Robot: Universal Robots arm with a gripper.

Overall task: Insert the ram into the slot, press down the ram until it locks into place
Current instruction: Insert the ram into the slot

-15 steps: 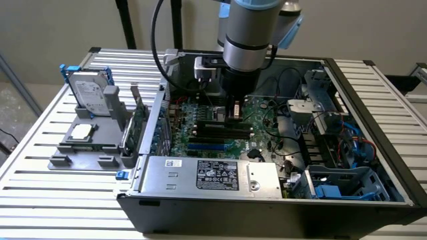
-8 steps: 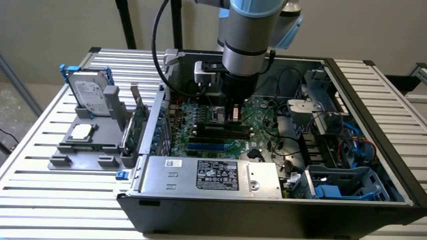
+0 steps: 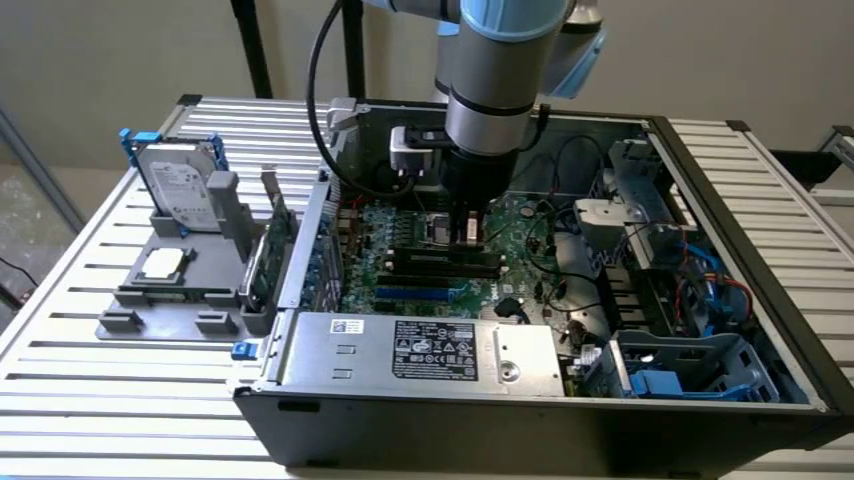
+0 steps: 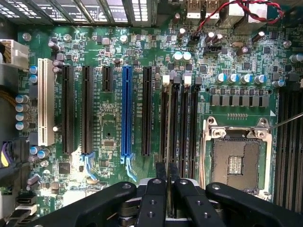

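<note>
Claw point(image 4: 167, 176) clamped on the ram point(image 4: 168, 127) at the slot point(image 4: 173, 111) inside the computer case point(image 3: 534, 425).

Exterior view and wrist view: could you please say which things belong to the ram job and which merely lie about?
In the job: gripper, shut on the ram; slot.
Lying about: hard drive, blue slot, CPU socket, power supply.

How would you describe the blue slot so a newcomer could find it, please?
Look in the open computer case at the green motherboard. Beside the square silver CPU socket runs a row of long parallel slots. The blue slot alone is blue; its neighbours are black.
</note>
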